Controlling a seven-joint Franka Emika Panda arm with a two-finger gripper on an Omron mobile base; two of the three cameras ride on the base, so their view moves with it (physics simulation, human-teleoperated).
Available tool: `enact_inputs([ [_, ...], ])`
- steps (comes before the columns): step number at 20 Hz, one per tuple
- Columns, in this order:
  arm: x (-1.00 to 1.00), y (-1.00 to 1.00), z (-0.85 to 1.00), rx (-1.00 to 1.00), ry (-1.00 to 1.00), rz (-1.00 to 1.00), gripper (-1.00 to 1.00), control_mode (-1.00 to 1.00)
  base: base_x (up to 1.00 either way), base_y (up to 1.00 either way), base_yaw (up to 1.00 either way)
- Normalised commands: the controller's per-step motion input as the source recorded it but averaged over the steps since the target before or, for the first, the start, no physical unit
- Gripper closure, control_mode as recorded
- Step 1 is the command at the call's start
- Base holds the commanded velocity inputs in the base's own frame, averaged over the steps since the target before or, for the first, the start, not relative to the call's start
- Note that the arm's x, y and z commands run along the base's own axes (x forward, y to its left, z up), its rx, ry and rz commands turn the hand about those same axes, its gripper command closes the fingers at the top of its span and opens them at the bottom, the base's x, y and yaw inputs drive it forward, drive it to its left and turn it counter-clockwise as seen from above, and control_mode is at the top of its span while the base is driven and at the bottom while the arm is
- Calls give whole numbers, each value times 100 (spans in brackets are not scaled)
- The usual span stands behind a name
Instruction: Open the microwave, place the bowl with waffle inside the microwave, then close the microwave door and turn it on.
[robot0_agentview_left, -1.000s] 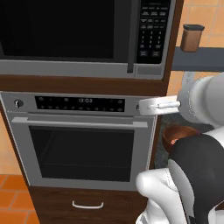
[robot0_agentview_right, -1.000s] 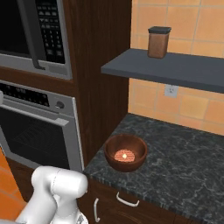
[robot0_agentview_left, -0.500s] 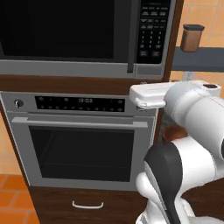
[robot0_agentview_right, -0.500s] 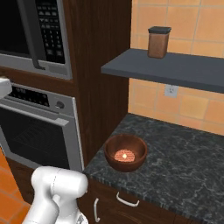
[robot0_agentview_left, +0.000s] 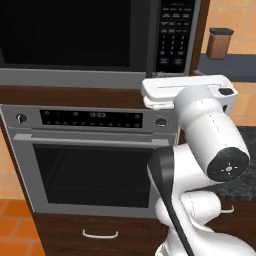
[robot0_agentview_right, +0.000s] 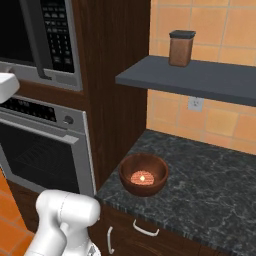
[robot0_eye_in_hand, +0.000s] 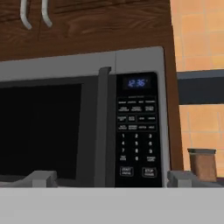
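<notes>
Overhead, the microwave (robot0_agentview_left: 95, 42) sits closed above the silver oven (robot0_agentview_left: 90, 155), its door (robot0_eye_in_hand: 41, 131) flush left of the keypad (robot0_eye_in_hand: 136, 135). Out on the dark counter (robot0_agentview_right: 215, 185), the bowl with waffle (robot0_agentview_right: 143, 173) rests near the front left edge, open stone to its right. Facing the microwave, the gripper (robot0_eye_in_hand: 111, 178) holds its fingers spread wide, gripping nothing.

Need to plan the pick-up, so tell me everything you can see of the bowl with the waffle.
The bowl is small, round and reddish-brown, wood-like, with a darker rim. It stands upright on the dark speckled stone counter, near its front left corner, beside the brown cabinet wall that holds the oven. Inside, on its bottom, lies the waffle, a small tan-pink disc much smaller than the bowl. Nothing else touches the bowl.
</notes>
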Motion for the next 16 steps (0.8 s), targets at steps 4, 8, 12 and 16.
enact_inputs([
  [4, 28, 9, 11, 0, -20, -13, -100, -100, 0, 0, 0],
  [8, 45, 0, 8, 2, -13, -2, -100, -100, 0, 0, 0],
  [12, 48, -1, 0, 1, -2, 0, -100, -100, 0, 0, 0],
  [16, 51, 4, 6, 0, 13, 0, -100, -100, 0, 0, 0],
])
